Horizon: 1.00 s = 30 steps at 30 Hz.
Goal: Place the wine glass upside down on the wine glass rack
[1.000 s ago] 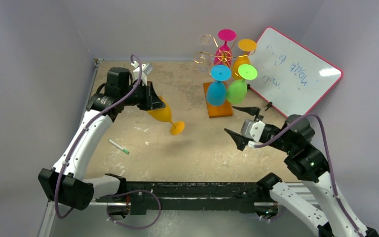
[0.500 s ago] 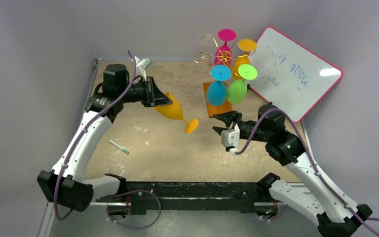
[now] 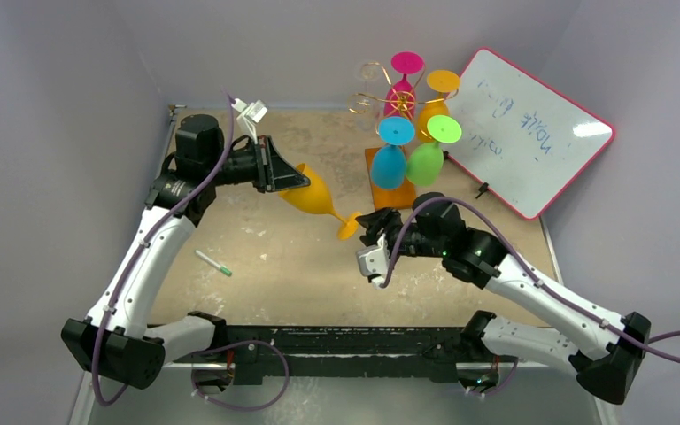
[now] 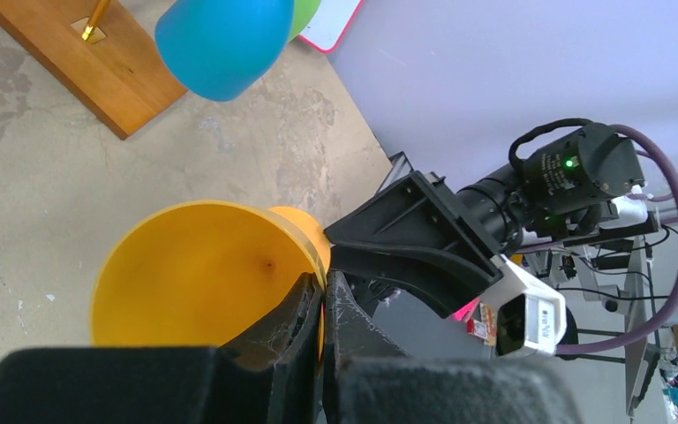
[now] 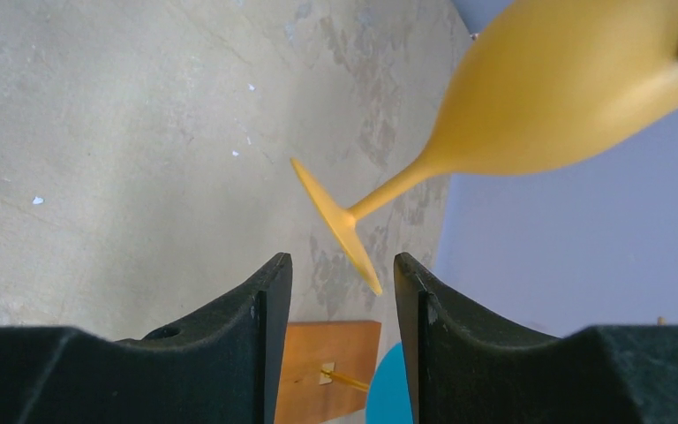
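An orange wine glass [image 3: 316, 197] hangs tilted in the air, bowl up left, foot [image 3: 348, 226] down right. My left gripper [image 3: 288, 180] is shut on its rim; the left wrist view shows the fingers pinching the bowl's wall [image 4: 194, 274]. My right gripper [image 3: 365, 232] is open just right of the foot. In the right wrist view the foot [image 5: 335, 221] sits just ahead of the open fingertips [image 5: 342, 283], not touching. The gold wire rack [image 3: 376, 88] stands on its wooden base [image 3: 391, 193] at the back, with pink, orange, blue and green glasses hanging upside down.
A pink-framed whiteboard [image 3: 522, 133] leans at the back right, close to the rack. A green-capped marker [image 3: 214, 264] lies on the table at the left. The blue hanging glass [image 4: 221, 40] and the rack base [image 4: 97, 62] show in the left wrist view.
My right arm has swung left from near the whiteboard to the glass's foot, gripper open. My left arm has carried the glass slightly right toward it.
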### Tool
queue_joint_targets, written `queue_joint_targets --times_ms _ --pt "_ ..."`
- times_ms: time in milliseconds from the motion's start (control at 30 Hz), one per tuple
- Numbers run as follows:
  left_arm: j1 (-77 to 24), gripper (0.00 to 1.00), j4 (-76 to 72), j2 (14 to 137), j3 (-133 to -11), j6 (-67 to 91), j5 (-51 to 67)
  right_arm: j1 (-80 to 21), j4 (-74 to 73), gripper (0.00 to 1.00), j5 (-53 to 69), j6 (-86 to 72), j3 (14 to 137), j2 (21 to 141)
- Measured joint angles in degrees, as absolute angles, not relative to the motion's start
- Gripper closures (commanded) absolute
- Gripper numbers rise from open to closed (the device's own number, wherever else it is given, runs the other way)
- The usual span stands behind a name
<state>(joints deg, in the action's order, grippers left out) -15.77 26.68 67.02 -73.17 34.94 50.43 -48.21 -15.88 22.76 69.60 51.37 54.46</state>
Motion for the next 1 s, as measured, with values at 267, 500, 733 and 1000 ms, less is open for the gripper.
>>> queue_joint_targets --times_ms 267,500,733,1000 --pt "-15.8 1.0 26.5 66.2 -73.0 35.9 50.9 -50.2 -15.2 0.64 18.9 71.8 51.4 57.3" --pt "-15.8 1.0 25.8 65.6 -72.3 37.0 51.2 -50.4 -13.5 0.99 18.5 73.0 51.4 57.2" --pt "-15.8 0.78 23.0 64.6 -71.5 39.5 50.1 -51.4 -13.5 1.0 20.5 73.0 51.4 56.4" --pt "-15.8 0.52 19.6 62.0 -71.5 40.1 43.3 -51.7 -14.3 1.0 22.0 70.0 51.4 55.9"
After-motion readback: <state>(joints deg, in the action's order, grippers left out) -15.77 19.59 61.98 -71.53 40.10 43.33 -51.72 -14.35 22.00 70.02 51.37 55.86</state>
